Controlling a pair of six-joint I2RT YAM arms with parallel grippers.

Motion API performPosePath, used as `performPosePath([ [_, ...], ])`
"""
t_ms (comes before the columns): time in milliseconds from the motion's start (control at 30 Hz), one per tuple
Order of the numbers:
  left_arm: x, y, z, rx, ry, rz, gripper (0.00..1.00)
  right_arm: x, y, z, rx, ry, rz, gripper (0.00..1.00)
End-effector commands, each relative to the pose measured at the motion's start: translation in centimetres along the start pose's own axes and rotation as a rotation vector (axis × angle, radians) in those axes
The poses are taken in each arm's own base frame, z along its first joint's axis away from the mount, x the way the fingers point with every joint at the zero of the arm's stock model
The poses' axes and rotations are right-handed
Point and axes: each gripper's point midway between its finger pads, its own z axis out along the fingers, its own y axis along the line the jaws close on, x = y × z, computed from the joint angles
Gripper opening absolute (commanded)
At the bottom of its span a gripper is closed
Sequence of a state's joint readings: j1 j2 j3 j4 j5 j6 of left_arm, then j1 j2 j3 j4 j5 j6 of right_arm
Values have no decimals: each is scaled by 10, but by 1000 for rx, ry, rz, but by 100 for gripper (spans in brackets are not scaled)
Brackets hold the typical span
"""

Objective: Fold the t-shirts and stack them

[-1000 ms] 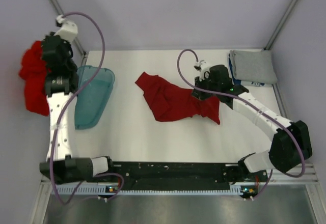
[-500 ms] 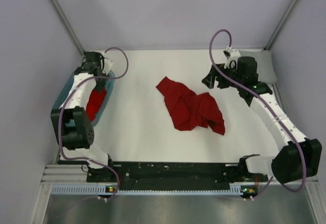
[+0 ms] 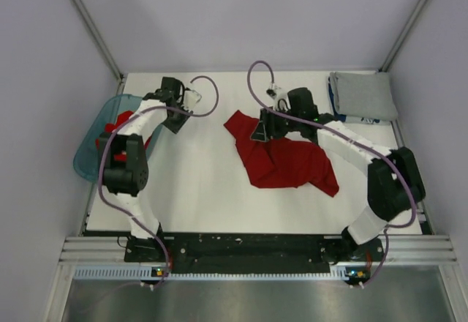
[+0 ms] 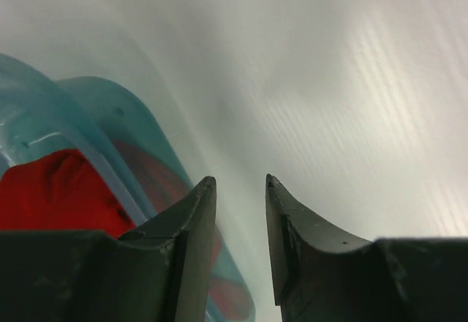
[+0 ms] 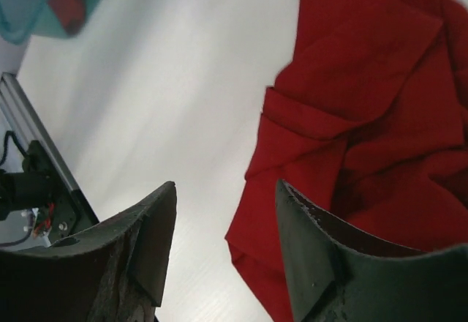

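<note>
One red t-shirt (image 3: 285, 159) lies crumpled in the middle of the table. My right gripper (image 3: 257, 130) hovers open over its upper left edge; in the right wrist view the red t-shirt (image 5: 365, 102) sits by the right finger, with nothing held in the right gripper (image 5: 227, 186). Another red t-shirt (image 3: 121, 124) sits in the teal tub (image 3: 95, 154). My left gripper (image 3: 178, 117) stands open and empty just right of the tub; the left wrist view shows the left gripper (image 4: 241, 183) beside the tub (image 4: 110, 117). A folded grey t-shirt (image 3: 363, 95) rests at the back right.
Something white and blue (image 3: 363, 120) pokes out from under the grey shirt. Slanted frame posts (image 3: 88, 22) rise at both back corners. The black rail (image 3: 248, 245) with the arm bases runs along the near edge.
My left gripper has come down from high on the far left to just right of the tub. My right gripper has shifted a little to the left over the red shirt. The shirt lies spread wider.
</note>
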State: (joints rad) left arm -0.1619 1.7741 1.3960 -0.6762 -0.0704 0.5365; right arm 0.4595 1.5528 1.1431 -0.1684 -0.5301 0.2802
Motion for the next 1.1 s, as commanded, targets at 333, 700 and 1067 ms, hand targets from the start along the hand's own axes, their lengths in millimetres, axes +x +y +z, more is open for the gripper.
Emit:
performPosePath([
  [333,9,78,18,13,-31,-311,41,112,-61,53,246,403,-32,60],
  [700,-31,65,-75,81,-271,-218,50,18,30,39,1,267,-146,0],
  [1067,-51,85,-175,-126,-512,-170,65,-194,280,-231,-630,-595,-584,0],
])
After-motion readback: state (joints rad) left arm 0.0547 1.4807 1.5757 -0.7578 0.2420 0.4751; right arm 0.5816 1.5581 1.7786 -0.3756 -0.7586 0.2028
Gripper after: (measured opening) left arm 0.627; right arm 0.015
